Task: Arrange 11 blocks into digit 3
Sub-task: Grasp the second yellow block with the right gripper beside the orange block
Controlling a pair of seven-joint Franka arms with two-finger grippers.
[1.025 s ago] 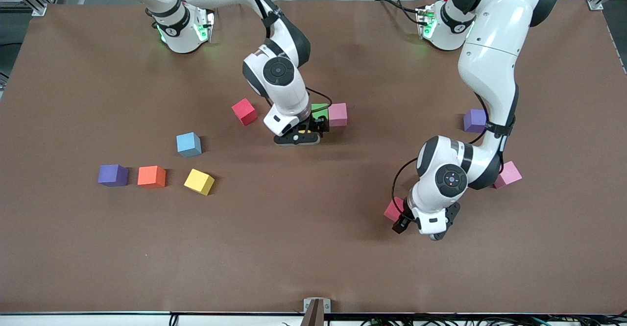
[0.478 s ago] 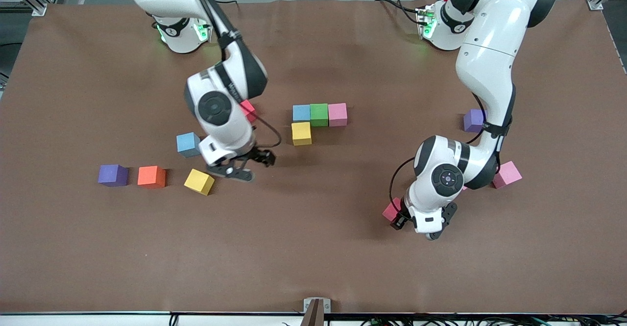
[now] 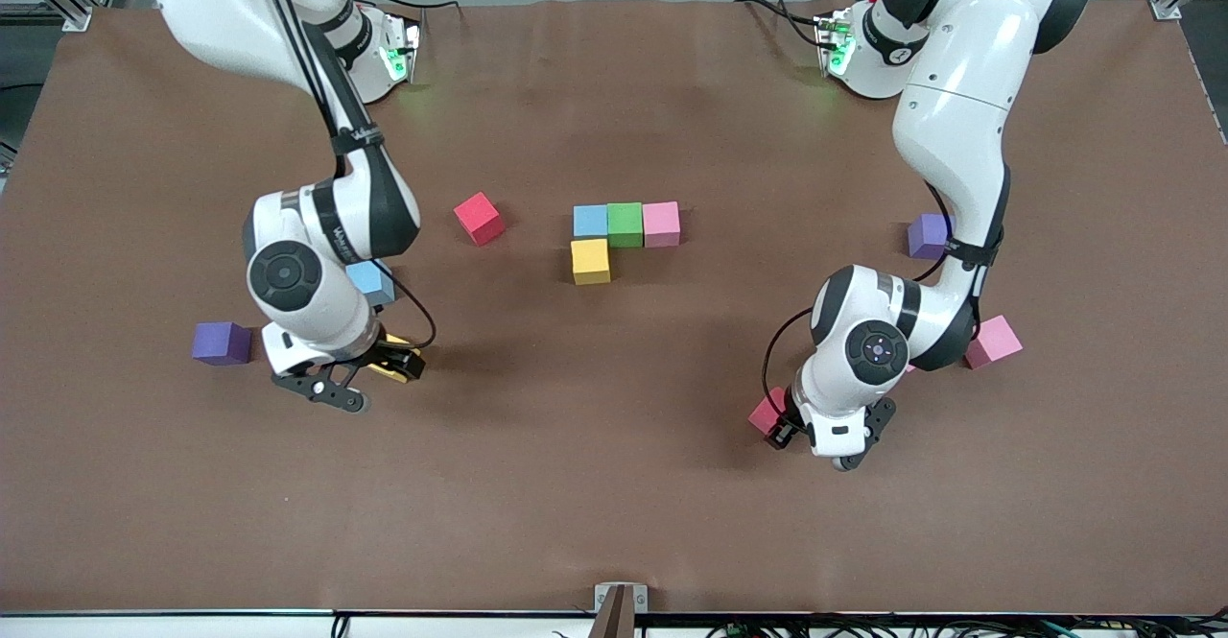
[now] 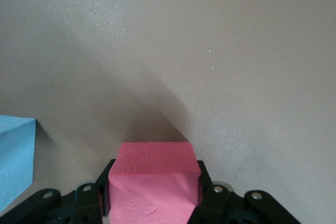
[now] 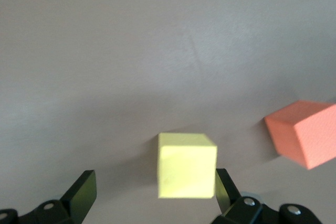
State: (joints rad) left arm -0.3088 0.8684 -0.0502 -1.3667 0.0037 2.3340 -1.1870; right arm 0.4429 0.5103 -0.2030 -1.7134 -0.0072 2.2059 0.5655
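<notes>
Left gripper low with fingers pinched in, right gripper raised, fingers spread.

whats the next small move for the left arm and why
Probably lift. The left gripper has its fingers against both sides of the pink block, low at the table, so raising it clears the way toward the started figure.
</notes>
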